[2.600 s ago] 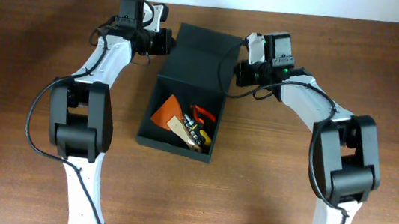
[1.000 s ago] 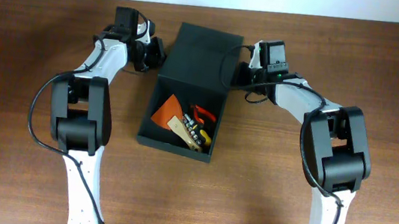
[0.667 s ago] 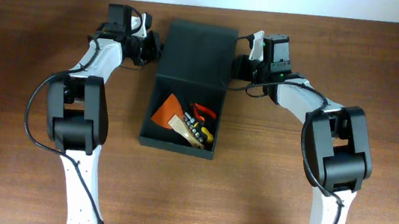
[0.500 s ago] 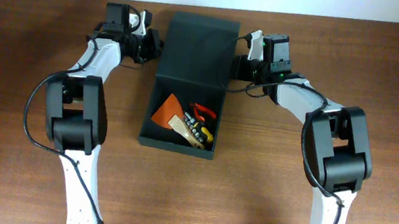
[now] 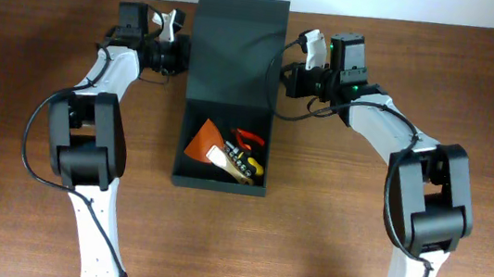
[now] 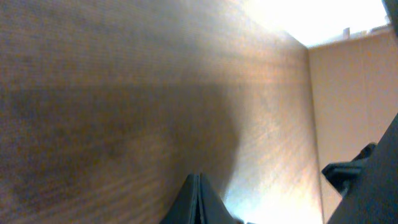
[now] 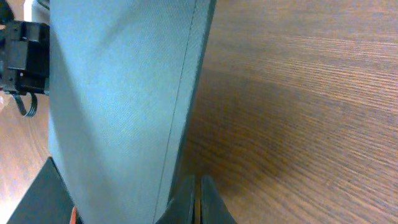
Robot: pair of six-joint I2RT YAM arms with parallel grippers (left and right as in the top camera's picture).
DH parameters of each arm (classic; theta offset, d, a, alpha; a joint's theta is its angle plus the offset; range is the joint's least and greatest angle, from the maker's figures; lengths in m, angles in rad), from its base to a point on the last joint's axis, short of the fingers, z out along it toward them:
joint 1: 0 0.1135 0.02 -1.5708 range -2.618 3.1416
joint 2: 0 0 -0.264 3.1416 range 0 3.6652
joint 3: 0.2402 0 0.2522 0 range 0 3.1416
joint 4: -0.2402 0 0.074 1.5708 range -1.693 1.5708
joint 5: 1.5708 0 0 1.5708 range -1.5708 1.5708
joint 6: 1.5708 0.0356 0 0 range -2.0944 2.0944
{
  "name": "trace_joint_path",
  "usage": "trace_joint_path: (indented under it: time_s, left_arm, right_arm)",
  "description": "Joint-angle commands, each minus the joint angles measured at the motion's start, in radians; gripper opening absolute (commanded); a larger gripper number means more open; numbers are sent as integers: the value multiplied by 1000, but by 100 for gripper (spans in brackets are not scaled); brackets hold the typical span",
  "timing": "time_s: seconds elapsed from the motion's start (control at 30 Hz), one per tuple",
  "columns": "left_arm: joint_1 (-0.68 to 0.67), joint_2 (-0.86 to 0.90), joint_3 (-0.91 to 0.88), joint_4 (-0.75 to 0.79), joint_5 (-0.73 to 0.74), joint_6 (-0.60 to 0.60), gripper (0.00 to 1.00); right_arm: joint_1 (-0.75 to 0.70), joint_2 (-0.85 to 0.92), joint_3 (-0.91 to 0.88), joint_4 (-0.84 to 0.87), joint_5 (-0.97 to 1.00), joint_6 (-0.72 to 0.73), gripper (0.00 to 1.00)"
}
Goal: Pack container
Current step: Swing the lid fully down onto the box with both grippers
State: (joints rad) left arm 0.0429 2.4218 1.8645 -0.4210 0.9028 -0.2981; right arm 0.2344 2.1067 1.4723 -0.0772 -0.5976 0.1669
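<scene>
1. I saw the container (image 5: 221, 175) at mid-table (image 5: 15, 205), its long axis running far-to-near and its open lid (image 5: 237, 49) pointing at the far edge.
2. Inside lay an orange piece (image 5: 205, 141), a red-handled tool (image 5: 249, 140) and other small tools.
3. The left gripper (image 5: 178, 54) and right gripper (image 5: 289, 78) flanked the lid, fingers pressed together and gripping nothing.

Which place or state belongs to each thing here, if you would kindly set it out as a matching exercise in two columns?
Things:
1. hinged flap lid of the dark green rectangular cardboard box
2. orange flat triangular piece
3. left arm's fingers
4. right arm's fingers

Places or states:
A. beside the lid's right edge
B. inside the box, next to the red-handled pliers
C. open, leaving the contents uncovered
D. beside the lid's left edge

Pairs: 1-C, 2-B, 3-D, 4-A.
</scene>
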Motion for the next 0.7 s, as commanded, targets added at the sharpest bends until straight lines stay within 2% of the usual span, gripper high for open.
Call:
trace_joint_path:
  time_s: [0.0, 0.23, 0.57, 0.67]
  left_arm:
    - [8, -60, 24, -61, 8, 107, 2]
    - [7, -161, 24, -267, -93, 228, 2]
    - [8, -278, 24, -416, -101, 275, 2]
    - [8, -311, 24, -472, -151, 277, 2]
  right_arm:
    - [17, -77, -1, -28, -46, -63, 4]
    - [38, -158, -1, -152, -46, -126, 4]
    - [80, -254, -1, -317, -42, -166, 4]
    - [88, -280, -1, -382, -42, -179, 4]
